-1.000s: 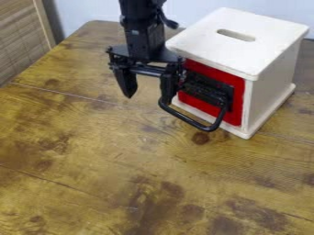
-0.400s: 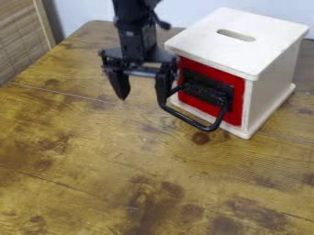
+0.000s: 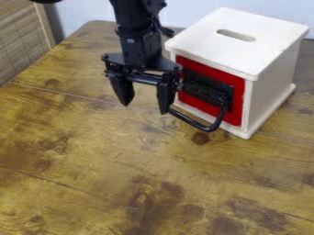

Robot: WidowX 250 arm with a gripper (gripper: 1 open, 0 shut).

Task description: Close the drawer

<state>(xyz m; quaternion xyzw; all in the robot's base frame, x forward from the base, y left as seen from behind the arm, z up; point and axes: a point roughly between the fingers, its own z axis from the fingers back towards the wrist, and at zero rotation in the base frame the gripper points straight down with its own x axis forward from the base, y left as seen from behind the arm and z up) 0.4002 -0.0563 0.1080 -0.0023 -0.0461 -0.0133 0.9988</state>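
Observation:
The drawer [image 3: 211, 89] has a red front with a black panel and a large black loop handle [image 3: 197, 117] that hangs out toward the table's front. It sits in a pale wooden cube box [image 3: 273, 87] at the right. Its front looks close to flush with the box. My gripper [image 3: 142, 95] hangs pointing down just left of the drawer front, open, with nothing between its black fingers [image 3: 120, 90]. Its right finger stands next to the handle; I cannot tell whether they touch.
The box's cream top has a slot [image 3: 237, 36]. The worn wooden table [image 3: 98, 174] stretches out in front and to the left. A slatted wooden panel [image 3: 20, 32] stands at the far left edge.
My gripper has shifted slightly toward the front of the table and stayed open. The drawer and its handle look the same.

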